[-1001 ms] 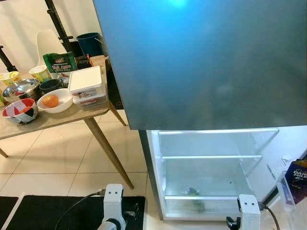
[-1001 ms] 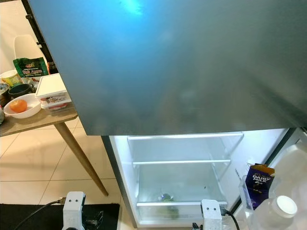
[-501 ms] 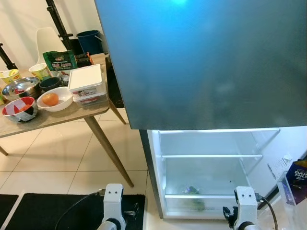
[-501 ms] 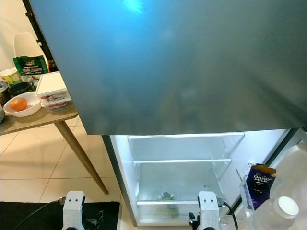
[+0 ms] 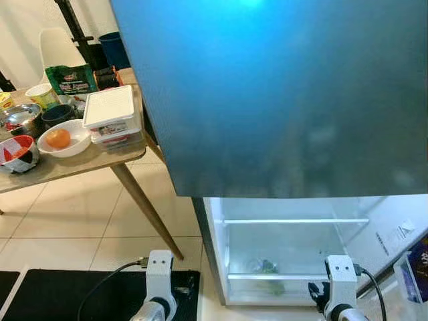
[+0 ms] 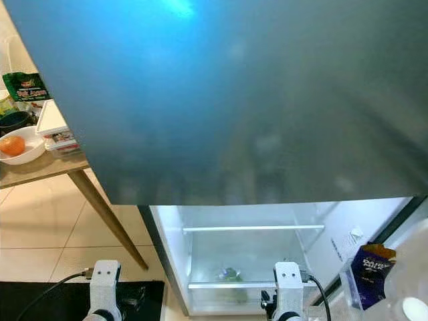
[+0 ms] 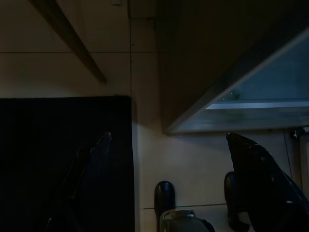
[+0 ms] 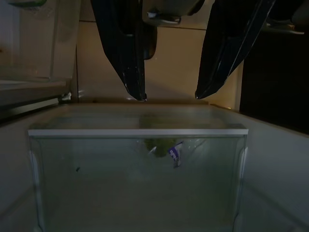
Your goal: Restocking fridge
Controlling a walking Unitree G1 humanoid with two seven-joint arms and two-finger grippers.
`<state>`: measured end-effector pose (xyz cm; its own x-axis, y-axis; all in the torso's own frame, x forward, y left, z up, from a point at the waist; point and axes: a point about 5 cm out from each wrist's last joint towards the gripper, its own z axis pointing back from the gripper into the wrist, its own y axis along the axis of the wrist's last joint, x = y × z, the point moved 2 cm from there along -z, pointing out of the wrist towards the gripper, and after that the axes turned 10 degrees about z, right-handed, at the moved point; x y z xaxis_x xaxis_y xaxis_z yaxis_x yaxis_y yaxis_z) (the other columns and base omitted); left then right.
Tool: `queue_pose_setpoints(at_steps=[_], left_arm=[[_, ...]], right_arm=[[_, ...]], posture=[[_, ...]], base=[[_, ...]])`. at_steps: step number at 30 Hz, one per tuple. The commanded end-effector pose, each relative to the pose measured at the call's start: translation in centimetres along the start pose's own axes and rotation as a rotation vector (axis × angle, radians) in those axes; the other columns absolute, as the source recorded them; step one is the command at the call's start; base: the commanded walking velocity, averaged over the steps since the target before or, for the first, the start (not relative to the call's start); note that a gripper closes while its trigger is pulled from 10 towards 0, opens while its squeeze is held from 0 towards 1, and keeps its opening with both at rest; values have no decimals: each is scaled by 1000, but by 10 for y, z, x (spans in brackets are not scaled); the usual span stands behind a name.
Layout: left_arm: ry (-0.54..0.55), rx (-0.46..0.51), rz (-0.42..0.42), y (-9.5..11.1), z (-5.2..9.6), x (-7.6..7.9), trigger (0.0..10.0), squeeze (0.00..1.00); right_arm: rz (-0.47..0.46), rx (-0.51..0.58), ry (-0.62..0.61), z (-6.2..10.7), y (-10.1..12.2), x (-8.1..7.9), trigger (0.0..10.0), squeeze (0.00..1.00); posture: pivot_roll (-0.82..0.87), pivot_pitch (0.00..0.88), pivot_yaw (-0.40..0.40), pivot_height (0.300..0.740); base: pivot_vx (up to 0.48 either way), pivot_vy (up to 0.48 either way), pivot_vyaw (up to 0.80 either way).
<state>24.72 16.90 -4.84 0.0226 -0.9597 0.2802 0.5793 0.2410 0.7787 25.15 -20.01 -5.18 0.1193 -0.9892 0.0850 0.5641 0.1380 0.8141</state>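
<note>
Your right gripper (image 8: 166, 94): fingers parted, empty, facing fridge drawer (image 8: 137, 169) with greens inside. Left gripper (image 7: 169, 140): fingers spread, over floor by mat (image 7: 63, 159). Right arm since raised slightly. Bowl (image 5: 65, 142) on table (image 5: 80, 167) holds orange (image 5: 58, 138).

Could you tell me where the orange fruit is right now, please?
The orange fruit sits in a white bowl on the wooden table at the robot's left, beside the white-lidded container.

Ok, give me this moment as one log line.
fridge: lower door open | drawer: greens inside | left gripper: open, low over floor | right gripper: open, facing drawer | table: food waiting
</note>
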Motion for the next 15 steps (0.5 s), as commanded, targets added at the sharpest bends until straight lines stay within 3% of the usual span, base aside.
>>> queue_pose_setpoints(at_steps=[1,15], left_arm=[[21,-34,-10,-6,1,-5,10000,0],[31,-4,-13,10,-6,-6,10000,0]], right_arm=[[-14,-3,9,-1,1,-3,10000,0],[-23,3,10,-5,8,-7,10000,0]], posture=[[25,96,62,734],[43,82,66,734]], base=[[0,0,0],[0,0,0]])
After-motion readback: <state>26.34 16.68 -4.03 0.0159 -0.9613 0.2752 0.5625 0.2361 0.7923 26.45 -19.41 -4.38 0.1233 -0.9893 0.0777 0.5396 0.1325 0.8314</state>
